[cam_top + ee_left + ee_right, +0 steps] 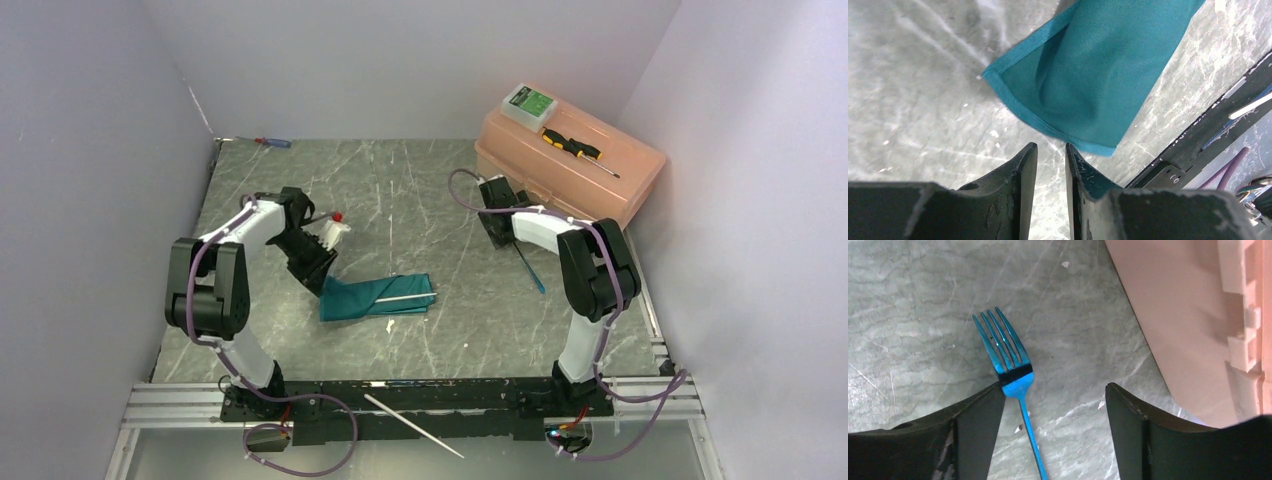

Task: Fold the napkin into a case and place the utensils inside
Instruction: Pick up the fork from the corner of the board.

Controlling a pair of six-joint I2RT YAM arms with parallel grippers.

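Observation:
The teal napkin (378,297) lies folded into a narrow oblong in the middle of the table, with a thin white stick (405,296) lying along it. My left gripper (320,280) hovers at its left end. In the left wrist view the jaws (1051,146) stand a little apart with only bare table between them, and the napkin's hemmed corner (1088,75) lies just ahead. A blue fork (1015,375) lies on the table between the wide-apart fingers of my right gripper (1053,385), close to the left finger. A second white stick (412,425) lies across the near rail.
A peach plastic box (570,170) stands at the back right, close beside my right gripper, with a yellow-and-black screwdriver (575,148) and a small green-and-white case (530,103) on it. A red-and-blue screwdriver (270,142) lies at the back left. A small white object with a red tip (335,232) sits by the left wrist.

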